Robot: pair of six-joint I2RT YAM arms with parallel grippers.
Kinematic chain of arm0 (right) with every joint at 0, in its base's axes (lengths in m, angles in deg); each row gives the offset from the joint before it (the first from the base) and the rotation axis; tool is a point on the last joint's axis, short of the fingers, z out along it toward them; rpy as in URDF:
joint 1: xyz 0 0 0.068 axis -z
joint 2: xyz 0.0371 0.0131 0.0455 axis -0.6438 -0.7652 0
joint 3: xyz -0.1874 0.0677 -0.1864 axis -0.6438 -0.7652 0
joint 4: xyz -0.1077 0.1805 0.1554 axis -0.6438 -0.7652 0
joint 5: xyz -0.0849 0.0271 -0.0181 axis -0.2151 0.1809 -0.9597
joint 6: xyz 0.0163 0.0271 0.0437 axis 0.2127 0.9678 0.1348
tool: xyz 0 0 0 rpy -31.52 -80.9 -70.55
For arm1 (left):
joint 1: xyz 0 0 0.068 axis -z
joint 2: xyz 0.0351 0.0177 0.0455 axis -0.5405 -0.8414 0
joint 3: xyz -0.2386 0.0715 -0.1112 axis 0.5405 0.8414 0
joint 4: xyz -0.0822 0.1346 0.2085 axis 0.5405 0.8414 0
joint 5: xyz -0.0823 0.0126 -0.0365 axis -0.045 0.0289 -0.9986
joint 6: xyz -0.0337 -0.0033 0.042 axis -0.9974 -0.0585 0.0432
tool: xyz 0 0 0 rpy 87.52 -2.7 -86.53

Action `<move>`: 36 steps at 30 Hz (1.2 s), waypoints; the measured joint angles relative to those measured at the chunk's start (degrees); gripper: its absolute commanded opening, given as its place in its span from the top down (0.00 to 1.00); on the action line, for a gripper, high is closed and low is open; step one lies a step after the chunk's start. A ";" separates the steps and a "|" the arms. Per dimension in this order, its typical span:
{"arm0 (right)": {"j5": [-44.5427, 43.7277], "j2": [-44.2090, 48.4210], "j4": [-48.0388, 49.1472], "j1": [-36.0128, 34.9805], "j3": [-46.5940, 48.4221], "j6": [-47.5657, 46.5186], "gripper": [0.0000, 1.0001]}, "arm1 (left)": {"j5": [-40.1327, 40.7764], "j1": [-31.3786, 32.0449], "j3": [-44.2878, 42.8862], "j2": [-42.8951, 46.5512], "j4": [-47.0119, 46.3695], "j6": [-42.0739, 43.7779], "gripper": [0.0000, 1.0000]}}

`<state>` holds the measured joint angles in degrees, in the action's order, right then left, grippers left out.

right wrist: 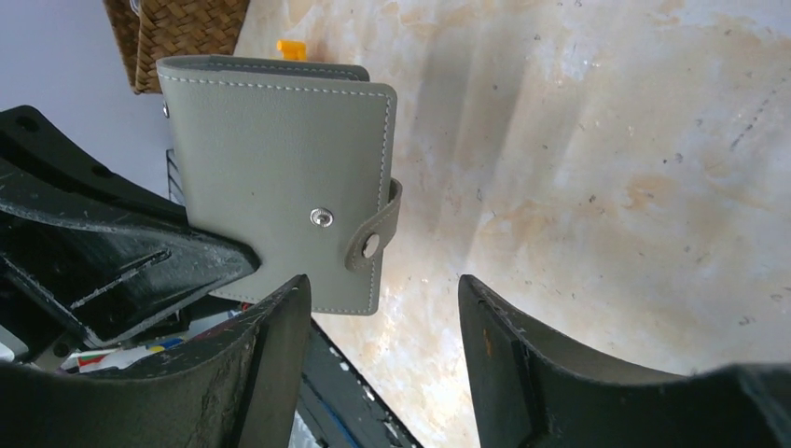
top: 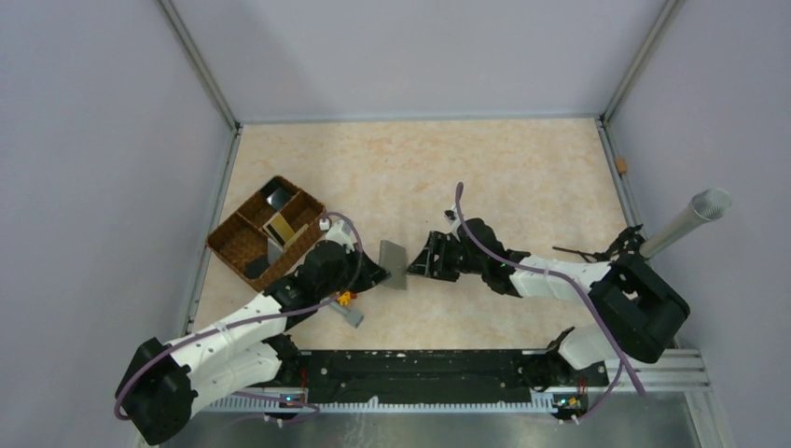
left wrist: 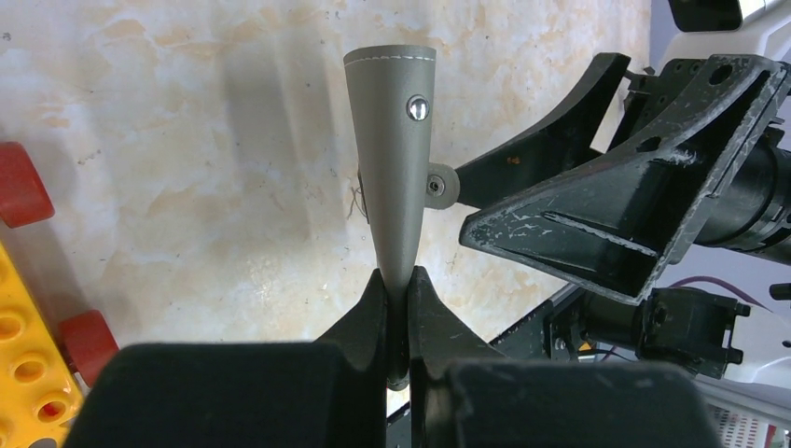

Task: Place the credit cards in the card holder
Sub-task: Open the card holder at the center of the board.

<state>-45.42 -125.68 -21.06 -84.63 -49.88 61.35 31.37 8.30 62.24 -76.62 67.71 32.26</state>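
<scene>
Left arm stretches forward and to the right from its base, wrist low over the table (top: 485,168). The left gripper (left wrist: 398,280) is pinched tight on the bottom edge of the card holder (left wrist: 392,168), which it holds upright and clear of the tabletop, near the middle. The holder is folded shut, and its snap strap (right wrist: 373,238) sits loose beside the stud.

Right arm reaches in from the right with its elbow bent and its wrist pointing left at the holder. The right gripper (right wrist: 382,299) has its jaws standing apart with nothing between them, its tips just beside the holder's strap side; I can't tell if they touch.

Credit cards (top: 283,227) stand in the woven tray (top: 224,245), far left. A yellow toy brick (left wrist: 23,373) lies under the left wrist.
</scene>
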 measured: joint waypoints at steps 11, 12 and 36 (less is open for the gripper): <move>1.51 -7.69 5.77 -0.31 0.81 0.90 0.73 | 0.52 0.28 0.20 -0.68 -0.44 -0.48 1.00; 1.51 -7.93 6.12 -0.31 0.81 0.92 0.74 | 0.52 0.28 0.22 -0.70 -0.42 -0.48 1.00; 1.18 5.05 -3.32 -0.33 1.64 -6.23 1.00 | -2.38 0.33 -0.31 -12.07 -3.10 4.92 0.01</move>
<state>-44.24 -120.63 -24.38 -84.96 -48.24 55.12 28.98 8.63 61.93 -88.68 64.61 37.18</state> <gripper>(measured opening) 0.014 0.983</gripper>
